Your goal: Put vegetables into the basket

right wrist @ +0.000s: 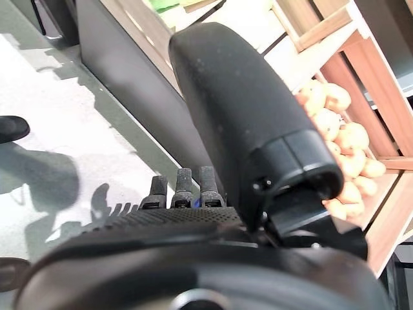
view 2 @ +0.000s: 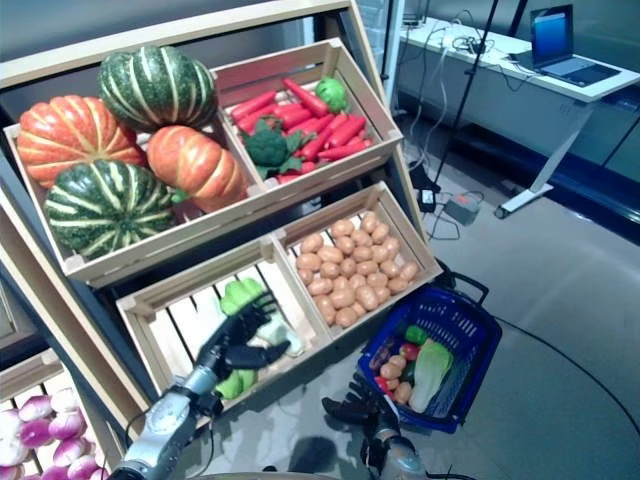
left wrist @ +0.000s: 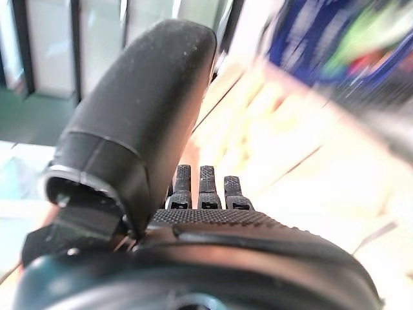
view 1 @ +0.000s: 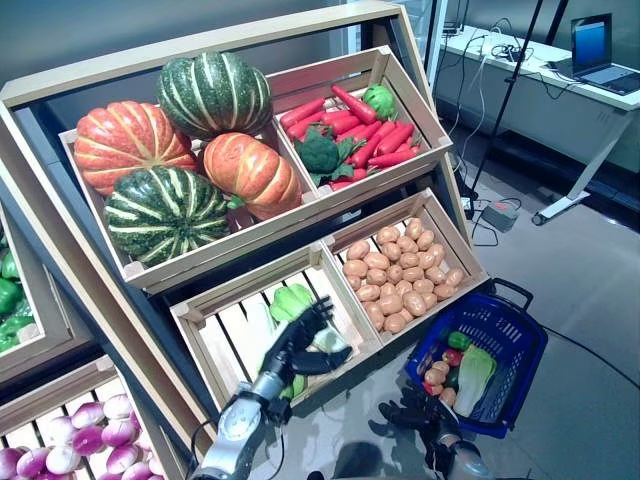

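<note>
The blue basket [view 1: 505, 322] stands on the floor to the right of the wooden stand. In it lie a pale green leafy vegetable [view 1: 473, 375], a small green vegetable [view 1: 459, 340], a red one [view 1: 452, 357] and small brown potatoes [view 1: 437, 372]. My left hand [view 1: 298, 345] is open inside the stand's lower left crate [view 1: 215, 335], fingers straight, lying over a pale green-white leafy vegetable [view 1: 331, 340] beside a green leafy one [view 1: 290, 300]. It holds nothing in the left wrist view [left wrist: 148, 116]. My right hand [view 1: 425, 420] is open, fingers spread, just beside the basket's near left corner.
The wooden stand [view 1: 150, 70] slopes back with crates in two rows; a crate of potatoes [view 1: 400, 275] sits right next to the basket. A white desk [view 1: 560, 85] with a laptop stands at the back right, with cables and a box [view 1: 497, 215] on the grey floor.
</note>
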Robot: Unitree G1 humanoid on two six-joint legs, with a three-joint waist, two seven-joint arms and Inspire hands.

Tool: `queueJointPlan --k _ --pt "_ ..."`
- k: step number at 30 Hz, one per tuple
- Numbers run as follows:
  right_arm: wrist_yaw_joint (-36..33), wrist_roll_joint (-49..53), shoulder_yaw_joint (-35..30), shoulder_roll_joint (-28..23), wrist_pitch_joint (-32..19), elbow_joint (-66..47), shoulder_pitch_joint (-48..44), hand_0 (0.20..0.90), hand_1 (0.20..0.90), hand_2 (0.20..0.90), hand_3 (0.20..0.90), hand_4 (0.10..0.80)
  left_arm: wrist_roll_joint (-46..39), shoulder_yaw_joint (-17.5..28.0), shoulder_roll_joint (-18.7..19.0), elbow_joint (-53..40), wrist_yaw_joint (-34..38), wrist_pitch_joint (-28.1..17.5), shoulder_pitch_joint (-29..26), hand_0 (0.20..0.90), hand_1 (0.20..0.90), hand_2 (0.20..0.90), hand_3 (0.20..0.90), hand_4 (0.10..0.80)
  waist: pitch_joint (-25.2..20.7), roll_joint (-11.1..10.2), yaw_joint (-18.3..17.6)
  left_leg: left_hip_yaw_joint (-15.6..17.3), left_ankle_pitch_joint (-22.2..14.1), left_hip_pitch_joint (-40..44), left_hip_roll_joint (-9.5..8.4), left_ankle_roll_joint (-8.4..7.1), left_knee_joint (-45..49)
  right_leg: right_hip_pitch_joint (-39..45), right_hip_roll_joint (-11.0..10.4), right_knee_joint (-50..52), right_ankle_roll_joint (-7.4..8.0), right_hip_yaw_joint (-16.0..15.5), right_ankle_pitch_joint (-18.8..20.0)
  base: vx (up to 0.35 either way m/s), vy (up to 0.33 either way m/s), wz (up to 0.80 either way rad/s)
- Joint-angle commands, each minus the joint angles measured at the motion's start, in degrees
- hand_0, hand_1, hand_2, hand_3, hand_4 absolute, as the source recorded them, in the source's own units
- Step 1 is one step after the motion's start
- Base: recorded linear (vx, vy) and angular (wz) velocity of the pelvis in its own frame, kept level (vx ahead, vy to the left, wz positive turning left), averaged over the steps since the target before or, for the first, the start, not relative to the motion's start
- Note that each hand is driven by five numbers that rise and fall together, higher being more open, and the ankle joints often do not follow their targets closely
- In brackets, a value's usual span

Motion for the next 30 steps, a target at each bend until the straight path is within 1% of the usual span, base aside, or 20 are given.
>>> queueJointPlan --k 1,2,4,6,8,9,11,13,14,16,17,19,20,22,24,25,27,30 --pt "-1.8 2.5 -2.0 2.1 -2.4 -4.9 -3.9 0.900 0.900 0.900 0.900 0.800 7.2 2.7 3.2 -3.6 11.4 -6.4 -7.4 0.900 0.900 0.900 0.900 0.800 2.6 -1.7 0.5 1.4 -6.4 2.3 -2.36 1.20 0.5 1.1 -0.3 0.1 -3.95 -1.3 -1.9 0.046 0.018 0.03" --pt "-1.8 2.6 -2.0 2.1 -2.4 -5.3 -3.7 0.900 0.900 0.900 0.900 0.800 10.2 3.5 3.5 -3.7 15.1 -5.5 -7.8 0.900 0.900 0.900 0.900 0.800 2.6 -1.8 0.5 1.3 -6.4 2.2 -2.40 1.17 0.5 1.1 -0.3 0.1 -4.01 -1.3 -1.9 0.054 0.018 0.03" --pt "-1.9 2.4 -1.9 2.1 -1.9 -6.3 -3.3 0.900 0.900 0.900 0.900 0.800 12.6 4.4 3.8 -3.5 19.4 -4.3 -8.6 0.900 0.900 0.900 0.900 0.800 2.7 -1.8 0.2 1.2 -6.2 2.1 -2.47 1.12 0.5 1.0 -0.2 0.1 -4.11 -1.3 -1.9 0.072 0.025 0.02" --pt "-1.4 1.5 -1.5 1.8 -1.8 -7.8 -2.9 0.900 0.900 0.900 0.900 0.800 16.1 5.9 4.2 -3.9 24.7 -1.4 -9.6 0.900 0.900 0.900 0.900 0.800 3.2 -2.0 -0.2 1.3 -5.8 2.0 -2.44 1.09 0.5 0.9 0.0 0.2 -4.38 -1.0 -2.0 0.079 0.040 0.03" --pt "-1.1 1.2 -1.2 1.3 -1.9 -9.3 -2.7 0.900 0.900 0.900 0.900 0.800 17.7 6.2 4.5 -3.5 27.6 0.6 -10.6 0.900 0.900 0.900 0.900 0.800 3.9 -2.0 -0.5 1.4 -5.3 1.8 -2.38 1.06 0.5 -0.1 -0.2 2.2 -4.56 -0.6 -2.8 0.022 0.040 0.01" --pt "-0.9 0.8 -0.8 0.8 -2.2 -10.2 -2.8 0.900 0.900 0.900 0.900 0.800 18.3 6.1 4.4 -2.4 29.5 1.4 -12.0 0.900 0.900 0.900 0.900 0.800 4.5 -2.0 -0.8 1.4 -5.0 1.2 -2.38 1.05 1.0 -1.2 -0.4 3.5 -4.67 -0.3 -3.3 -0.017 0.041 -0.01" --pt "-1.0 0.4 -0.2 0.2 -2.7 -11.3 -3.4 0.900 0.900 0.900 0.900 0.800 18.8 5.6 4.2 -1.3 31.3 2.4 -13.8 0.900 0.900 0.900 0.900 0.800 5.4 -2.0 -0.9 1.3 -5.2 -0.5 -2.32 1.03 2.7 -2.9 -0.7 5.4 -4.85 -0.1 -3.8 -0.069 0.045 -0.01" --pt "-1.4 0.5 0.8 -1.3 -4.2 -12.2 -5.7 0.900 0.900 0.900 0.900 0.800 19.4 4.1 4.0 0.4 35.0 3.5 -17.8 0.900 0.900 0.900 0.900 0.800 7.5 -2.0 -1.2 1.0 -5.6 -3.8 -2.20 1.03 6.0 -6.4 -1.3 9.3 -5.22 0.4 -4.9 -0.234 0.054 -0.01" --pt "-1.9 0.7 1.6 -2.6 -5.4 -12.4 -8.8 0.900 0.900 0.900 0.900 0.800 19.0 3.1 3.8 2.8 37.9 4.3 -21.9 0.900 0.900 0.900 0.900 0.800 10.0 -2.1 -1.4 1.1 -6.3 -6.9 -1.97 0.86 9.8 -9.5 -1.7 12.9 -5.55 1.1 -6.0 -0.301 0.048 -0.01" --pt "-2.3 0.8 1.8 -3.3 -6.0 -12.7 -10.9 0.900 0.900 0.900 0.900 0.800 17.6 2.7 3.7 4.6 39.4 5.0 -24.3 0.900 0.900 0.900 0.900 0.800 11.7 -2.4 -1.6 1.1 -7.5 -9.0 -1.81 0.70 13.9 -11.5 -2.1 16.3 -5.74 1.9 -7.0 -0.184 0.035 -0.05" --pt "-2.2 1.1 1.9 -3.7 -5.9 -13.3 -12.0 0.900 0.900 0.900 0.900 0.800 17.2 2.9 3.6 5.8 40.2 5.0 -25.3 0.900 0.900 0.900 0.900 0.800 12.9 -2.6 -1.9 1.5 -8.6 -10.5 -1.39 0.49 17.1 -13.0 -2.5 19.2 -5.81 2.2 -7.9 -0.132 0.028 -0.13" --pt "-1.3 1.4 1.8 -4.6 -5.9 -14.4 -13.1 0.900 0.900 0.900 0.900 0.800 16.8 3.5 4.1 7.0 41.7 5.1 -26.0 0.900 0.900 0.900 0.900 0.800 14.6 -3.1 -2.3 2.4 -10.6 -13.4 -0.45 0.07 23.1 -15.9 -3.3 24.8 -6.17 2.7 -9.8 -0.111 0.027 -0.13" --pt "-1.2 1.4 1.8 -4.7 -5.9 -14.6 -13.2 0.900 0.900 0.900 0.900 0.800 16.6 3.6 4.2 7.1 41.9 5.1 -26.1 0.900 0.900 0.900 0.900 0.800 14.8 -3.1 -2.4 2.4 -11.0 -14.1 -0.33 -0.03 24.1 -16.4 -3.4 25.6 -6.22 2.8 -10.1 -0.088 0.026 -0.05" --pt "-0.7 1.6 1.8 -5.8 -5.9 -15.5 -13.9 0.900 0.900 0.900 0.900 0.800 15.4 4.0 4.8 7.5 42.8 5.5 -26.7 0.900 0.900 0.900 0.900 0.800 15.9 -3.4 -2.7 3.0 -12.7 -17.1 0.55 -0.24 28.7 -19.2 -3.9 29.9 -6.61 2.9 -11.8 -0.106 0.029 -0.11" --pt "-0.7 1.6 1.7 -6.4 -5.7 -15.7 -14.6 0.900 0.900 0.900 0.900 0.800 14.4 4.4 5.2 7.9 43.1 5.6 -27.5 0.900 0.900 0.900 0.900 0.800 16.7 -3.5 -2.9 2.9 -13.8 -19.6 1.04 -0.23 31.8 -21.5 -4.3 32.9 -6.91 3.3 -12.8 -0.118 0.026 -0.14" --pt "-1.0 1.4 1.8 -6.7 -5.3 -15.4 -15.7 0.900 0.900 0.900 0.900 0.800 13.5 4.9 5.3 8.2 43.4 5.8 -28.6 0.900 0.900 0.900 0.900 0.800 17.4 -3.7 -3.0 2.8 -14.5 -21.6 1.32 0.04 33.7 -23.5 -4.6 35.0 -7.04 3.4 -13.5 -0.131 0.028 -0.02" --pt "-1.1 1.5 1.8 -6.9 -4.8 -14.7 -17.4 0.900 0.900 0.900 0.900 0.800 12.9 5.1 5.2 9.0 44.0 5.9 -30.2 0.900 0.900 0.900 0.900 0.800 18.2 -3.8 -3.0 2.4 -15.0 -23.6 1.36 0.07 35.7 -25.4 -5.0 37.2 -7.15 3.6 -14.0 -0.124 0.027 0.00" --pt "-1.0 1.8 2.0 -7.5 -4.2 -13.5 -20.2 0.900 0.900 0.900 0.900 0.800 13.1 5.4 6.1 10.6 45.4 5.9 -33.4 0.900 0.900 0.900 0.900 0.800 19.3 -4.1 -3.3 2.1 -16.3 -27.4 1.75 0.35 39.7 -29.4 -5.7 41.7 -7.49 4.4 -15.2 -0.099 0.029 0.03"
